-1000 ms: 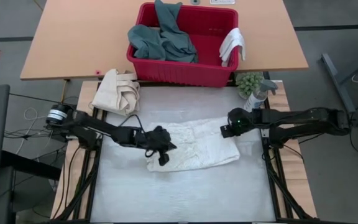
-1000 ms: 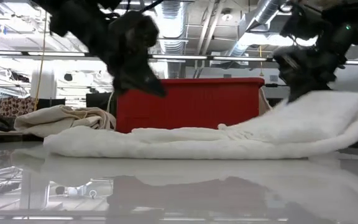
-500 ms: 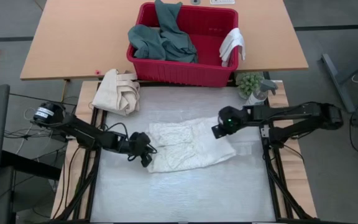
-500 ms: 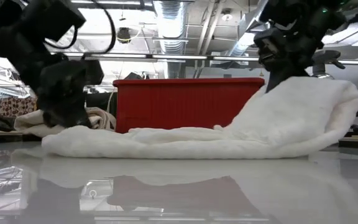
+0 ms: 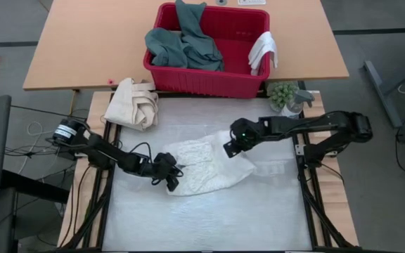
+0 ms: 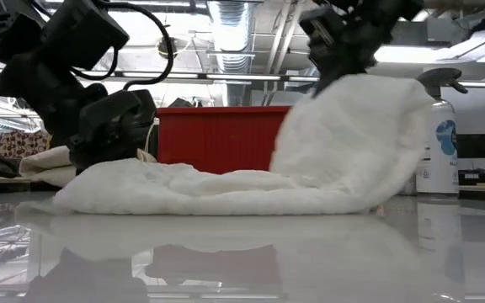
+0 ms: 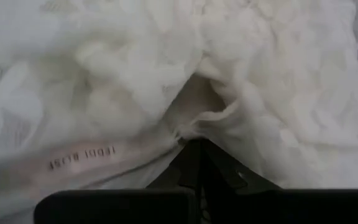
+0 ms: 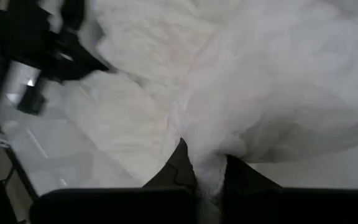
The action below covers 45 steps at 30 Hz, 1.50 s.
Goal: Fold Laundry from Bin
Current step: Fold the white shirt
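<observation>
The right claw pinches the white towel's edge, lifted above the desk, while the left claw sits pressed together on the towel's other end.

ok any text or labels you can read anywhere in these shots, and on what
"TEDDI BLUSE", as far as it can be read, upside down on the hem band of the white towel, left wrist view.
Label on the spray bottle: print too small to read.
Papers at the far table's edge: unreadable.
</observation>
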Available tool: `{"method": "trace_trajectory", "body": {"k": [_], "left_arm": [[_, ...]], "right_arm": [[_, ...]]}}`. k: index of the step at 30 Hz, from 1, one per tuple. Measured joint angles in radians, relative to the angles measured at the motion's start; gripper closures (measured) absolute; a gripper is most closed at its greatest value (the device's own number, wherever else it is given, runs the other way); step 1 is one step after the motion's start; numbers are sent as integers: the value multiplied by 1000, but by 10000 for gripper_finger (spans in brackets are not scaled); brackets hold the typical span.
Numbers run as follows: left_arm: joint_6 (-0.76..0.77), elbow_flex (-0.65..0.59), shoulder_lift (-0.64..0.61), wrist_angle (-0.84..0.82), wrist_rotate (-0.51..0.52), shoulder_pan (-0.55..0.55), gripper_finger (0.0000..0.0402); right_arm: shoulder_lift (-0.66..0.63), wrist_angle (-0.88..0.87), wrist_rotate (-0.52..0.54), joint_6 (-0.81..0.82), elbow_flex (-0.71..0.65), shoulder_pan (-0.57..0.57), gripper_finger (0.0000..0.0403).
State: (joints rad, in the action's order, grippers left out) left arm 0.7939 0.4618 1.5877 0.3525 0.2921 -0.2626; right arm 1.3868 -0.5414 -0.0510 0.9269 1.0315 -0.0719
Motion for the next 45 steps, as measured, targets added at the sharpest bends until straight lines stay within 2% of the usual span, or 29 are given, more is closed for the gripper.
{"method": "trace_trajectory", "body": {"k": [10,17,24,28,33,41,43,45], "left_arm": [[-24,3,3,29,42,2,402],[-21,4,4,60,-3,3,402],[-27,12,4,60,1,2,401],[-24,12,4,59,-21,2,401],[-25,12,-24,53,-101,2,401],[-33,12,-51,41,-107,3,401],[-37,12,-51,24,-133,3,401],[-45,12,-64,-19,-166,3,401]], "right_arm": [[194,-5,-29,-38,203,1,363],[311,-28,-22,-47,358,-1,363],[448,-66,-27,-73,526,29,363],[519,-89,-27,-73,576,52,363],[583,-57,-29,-72,620,76,363],[651,-15,-34,-73,672,98,363],[651,-16,-40,-86,672,103,342],[651,-11,-34,-87,672,107,303]]}}
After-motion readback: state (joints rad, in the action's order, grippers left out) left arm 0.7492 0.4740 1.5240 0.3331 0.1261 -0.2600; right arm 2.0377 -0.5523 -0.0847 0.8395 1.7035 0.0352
